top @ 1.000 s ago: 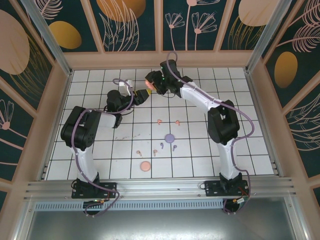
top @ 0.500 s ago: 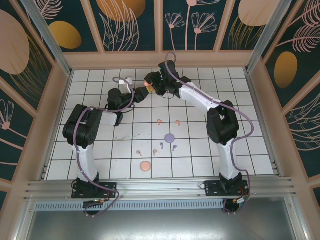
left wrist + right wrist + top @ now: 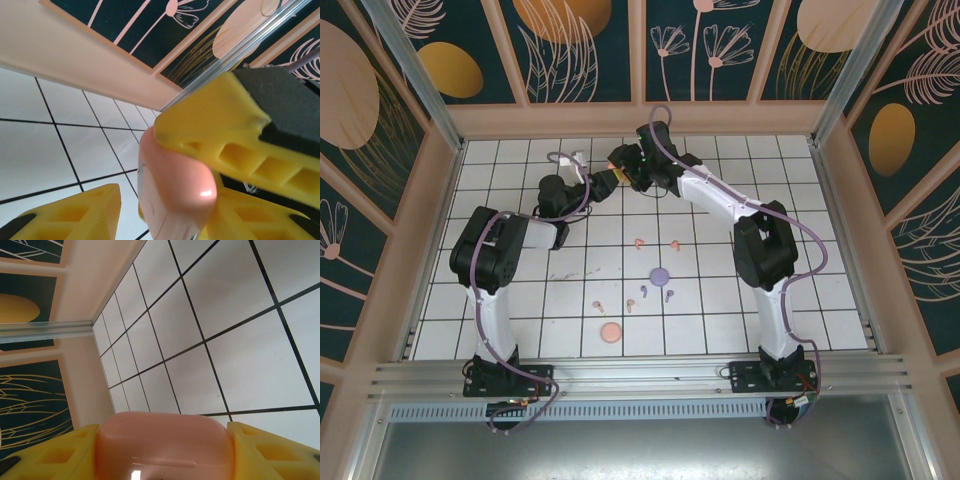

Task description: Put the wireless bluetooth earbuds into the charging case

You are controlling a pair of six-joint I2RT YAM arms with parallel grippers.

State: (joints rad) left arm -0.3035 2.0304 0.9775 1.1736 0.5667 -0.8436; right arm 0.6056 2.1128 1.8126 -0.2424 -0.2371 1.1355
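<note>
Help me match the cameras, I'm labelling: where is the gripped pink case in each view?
Top external: pink case in the upper centre of the picture.
Left wrist: low centre, under a yellow finger.
Right wrist: bottom centre, between yellow fingers.
Shared landmark: the black-lined white tiles.

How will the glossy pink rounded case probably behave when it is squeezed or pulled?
Likely slippery: the glossy pink rounded case shows a bright highlight and curved sides between the yellow fingers of the right tool. Probably stiff: no dent shows under their squeeze.
</note>
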